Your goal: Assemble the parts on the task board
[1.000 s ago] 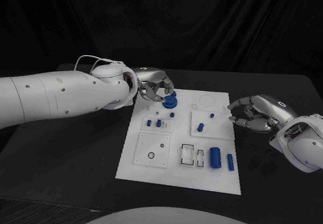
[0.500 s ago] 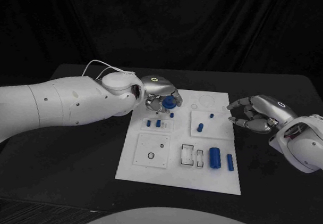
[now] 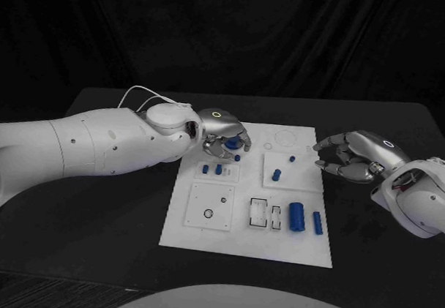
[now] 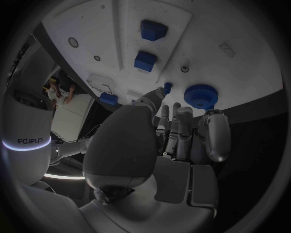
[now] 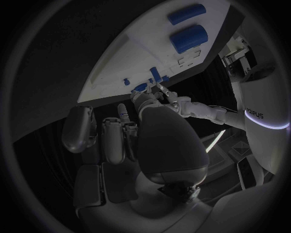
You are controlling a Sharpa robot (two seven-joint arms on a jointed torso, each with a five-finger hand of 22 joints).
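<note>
My left hand [image 3: 224, 134] over board's [image 3: 226, 235] far left corner, fingers around blue round gear [image 4: 201, 95], gear just ahead of fingertips. Right hand [image 3: 351, 157] beside board's right edge, curled, holding nothing.

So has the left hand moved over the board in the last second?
Yes. The left hand has come nearer along the board, toward the small blue parts; the right hand has stayed put.
</note>
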